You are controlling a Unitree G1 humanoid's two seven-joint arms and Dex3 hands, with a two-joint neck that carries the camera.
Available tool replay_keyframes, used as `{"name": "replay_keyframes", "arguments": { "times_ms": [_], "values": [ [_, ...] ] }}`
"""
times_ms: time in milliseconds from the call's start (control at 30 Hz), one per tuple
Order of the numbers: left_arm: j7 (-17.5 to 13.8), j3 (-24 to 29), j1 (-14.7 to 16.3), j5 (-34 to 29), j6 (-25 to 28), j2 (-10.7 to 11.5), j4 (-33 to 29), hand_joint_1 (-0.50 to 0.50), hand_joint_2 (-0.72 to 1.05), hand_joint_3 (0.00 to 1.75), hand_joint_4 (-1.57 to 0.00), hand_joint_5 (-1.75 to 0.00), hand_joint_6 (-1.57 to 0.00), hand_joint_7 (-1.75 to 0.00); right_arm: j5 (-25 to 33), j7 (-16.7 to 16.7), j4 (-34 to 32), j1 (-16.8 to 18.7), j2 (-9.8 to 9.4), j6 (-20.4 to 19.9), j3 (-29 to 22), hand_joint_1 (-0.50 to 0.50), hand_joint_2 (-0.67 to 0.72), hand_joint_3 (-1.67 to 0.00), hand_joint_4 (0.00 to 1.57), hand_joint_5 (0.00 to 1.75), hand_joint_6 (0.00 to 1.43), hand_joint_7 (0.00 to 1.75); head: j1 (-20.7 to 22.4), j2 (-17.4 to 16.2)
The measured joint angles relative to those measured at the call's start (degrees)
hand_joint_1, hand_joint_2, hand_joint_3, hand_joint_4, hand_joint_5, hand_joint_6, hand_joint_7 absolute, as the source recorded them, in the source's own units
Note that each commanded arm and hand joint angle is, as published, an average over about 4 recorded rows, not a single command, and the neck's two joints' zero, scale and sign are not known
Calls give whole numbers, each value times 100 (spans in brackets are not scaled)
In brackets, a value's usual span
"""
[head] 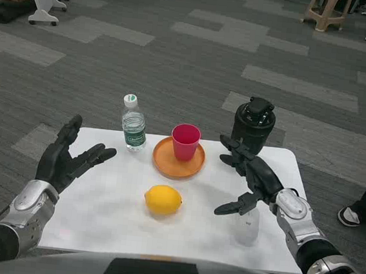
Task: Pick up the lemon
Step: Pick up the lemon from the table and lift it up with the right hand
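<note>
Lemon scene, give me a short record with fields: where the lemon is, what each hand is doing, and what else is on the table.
lemon: on the white table, front centre, untouched
left hand: open, at the table's left edge
right hand: open, right of the lemon
other items: water bottle; pink cup on orange plate; black jar
</note>
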Motion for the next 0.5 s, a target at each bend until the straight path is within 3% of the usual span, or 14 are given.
{"name": "replay_keyframes", "arguments": {
  "times_ms": [133, 267, 500],
  "values": [
    [1, 87, -44, -17, 0, -25, 56, 50, 105, 9, 0, 0, 0, 0, 1, -54, 2, -5, -2, 1, 0, -17, 3, -40, 0, 48, 0, 0, -10, 76],
    [3, 127, -80, -27, -1, -27, 85, 50, 105, 9, 0, 0, 0, 0, 2, -64, 2, -6, -5, 1, 0, -17, 3, -40, 0, 39, 0, 0, 15, 67],
    [3, 127, -80, -27, -1, -28, 108, 50, 105, 9, 0, 0, -1, 0, 2, -64, 10, -6, -6, 1, -1, -17, 3, -40, 0, 41, 0, 0, 138, 22]
  ]
}}
